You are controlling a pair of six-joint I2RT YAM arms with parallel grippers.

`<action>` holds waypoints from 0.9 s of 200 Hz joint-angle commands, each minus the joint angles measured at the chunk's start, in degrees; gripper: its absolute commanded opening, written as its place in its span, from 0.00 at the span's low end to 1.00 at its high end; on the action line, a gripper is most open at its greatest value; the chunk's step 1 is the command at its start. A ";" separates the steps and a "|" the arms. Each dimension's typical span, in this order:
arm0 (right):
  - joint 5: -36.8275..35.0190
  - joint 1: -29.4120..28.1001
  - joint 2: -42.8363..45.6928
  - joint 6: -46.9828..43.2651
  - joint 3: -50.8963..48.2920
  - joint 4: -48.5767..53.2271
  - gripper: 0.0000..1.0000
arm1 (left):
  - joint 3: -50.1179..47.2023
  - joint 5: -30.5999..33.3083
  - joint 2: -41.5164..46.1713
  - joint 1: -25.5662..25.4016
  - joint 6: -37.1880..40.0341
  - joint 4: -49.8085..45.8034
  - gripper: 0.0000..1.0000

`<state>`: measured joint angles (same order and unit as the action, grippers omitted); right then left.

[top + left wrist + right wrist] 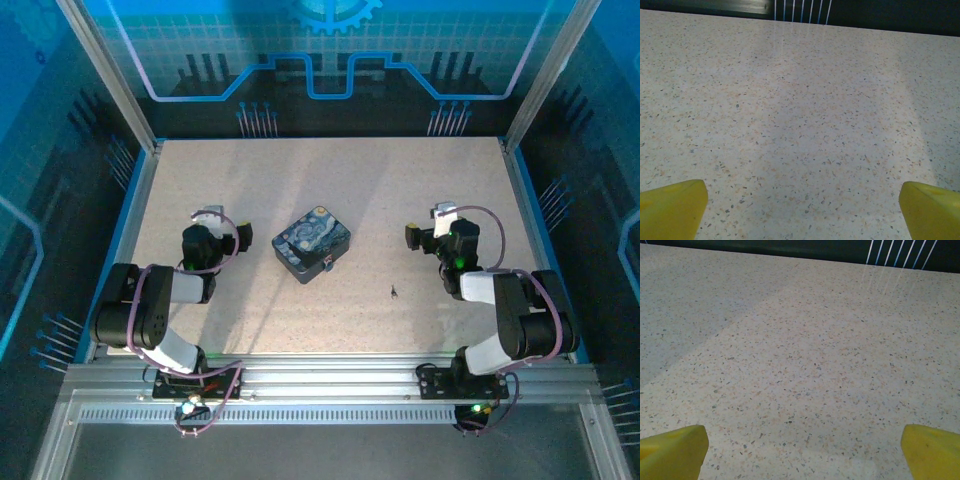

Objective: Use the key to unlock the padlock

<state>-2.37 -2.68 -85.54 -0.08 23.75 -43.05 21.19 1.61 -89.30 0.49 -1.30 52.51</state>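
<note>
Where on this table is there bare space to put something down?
The wide far strip of table behind the blue tin is bare, as is the near middle between the left arm and right arm. Tighter: beside the tin and around the small key.

Speckled beige tabletop [330, 190] – flat, crossed by broad soft shadows, faint pale reflections. Translucent blue back panel [330, 60] with grid, circuit lines, gear emblem [335, 12]. Slanted aluminium posts [107, 75] at far corners. Slotted aluminium rail [330, 385] along near edge – dark blue side walls [40, 200].

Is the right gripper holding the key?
No: the key lies on the table, apart from the right gripper, which stands open and empty.
</note>
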 commanded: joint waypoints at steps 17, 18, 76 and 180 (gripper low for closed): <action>0.73 0.25 0.45 0.09 2.32 2.64 1.00 | -3.02 0.57 2.01 0.43 0.38 5.96 0.99; 0.71 0.28 0.63 0.13 2.43 2.94 1.00 | -3.09 0.63 2.23 0.45 0.36 6.08 0.99; -0.26 0.39 8.41 3.67 6.66 19.07 1.00 | -0.25 3.97 14.44 0.22 -0.21 -9.13 0.99; 2.34 -7.21 25.73 19.00 17.21 53.03 1.00 | 13.75 -10.18 22.86 -0.34 -32.58 -35.48 0.99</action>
<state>-0.89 -6.83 -62.61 12.21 38.17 -2.87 32.97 -1.28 -66.67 0.54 -23.73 25.47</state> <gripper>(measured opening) 0.997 0.989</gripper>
